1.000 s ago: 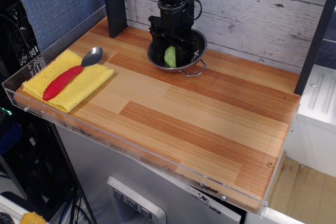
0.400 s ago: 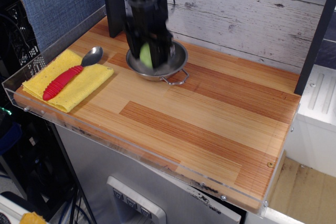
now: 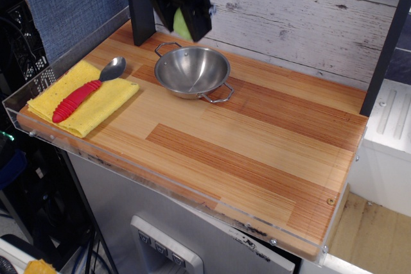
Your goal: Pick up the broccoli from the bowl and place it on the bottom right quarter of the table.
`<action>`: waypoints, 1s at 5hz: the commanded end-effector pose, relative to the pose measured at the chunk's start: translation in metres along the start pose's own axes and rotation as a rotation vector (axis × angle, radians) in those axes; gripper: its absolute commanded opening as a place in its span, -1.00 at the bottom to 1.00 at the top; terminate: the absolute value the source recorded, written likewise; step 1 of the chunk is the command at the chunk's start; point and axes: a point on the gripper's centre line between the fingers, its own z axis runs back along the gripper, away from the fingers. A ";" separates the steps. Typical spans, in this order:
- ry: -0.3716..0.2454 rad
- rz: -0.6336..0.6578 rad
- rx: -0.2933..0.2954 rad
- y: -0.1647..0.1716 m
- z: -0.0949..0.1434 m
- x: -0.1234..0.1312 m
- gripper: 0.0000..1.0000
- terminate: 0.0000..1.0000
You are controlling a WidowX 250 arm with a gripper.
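Note:
My gripper (image 3: 182,25) is shut on the light-green broccoli (image 3: 180,24) and holds it in the air above the far left rim of the bowl (image 3: 191,72). The shiny steel bowl stands empty on the wooden table (image 3: 257,152), left of its middle near the back, with one wire handle toward the front right and one toward the back left. The broccoli shows only partly between the black fingers.
A yellow cloth (image 3: 83,97) lies at the table's left end with a red-handled metal spoon (image 3: 87,89) on it. A black post (image 3: 140,4) stands behind the bowl. A clear acrylic rim (image 3: 192,197) runs along the table's edges. A whitewashed plank wall is at the back.
The gripper has risen out of the bowl with the broccoli and moved left. The bowl was dragged left from its earlier spot and now stands empty.

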 end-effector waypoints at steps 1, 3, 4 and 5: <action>0.002 -0.175 -0.051 -0.077 0.015 -0.015 -1.00 -1.00; 0.126 -0.120 -0.063 -0.111 -0.017 -0.050 -1.00 -1.00; 0.173 -0.087 -0.069 -0.120 -0.033 -0.056 -1.00 -1.00; 0.206 -0.120 -0.070 -0.132 -0.044 -0.055 -1.00 -1.00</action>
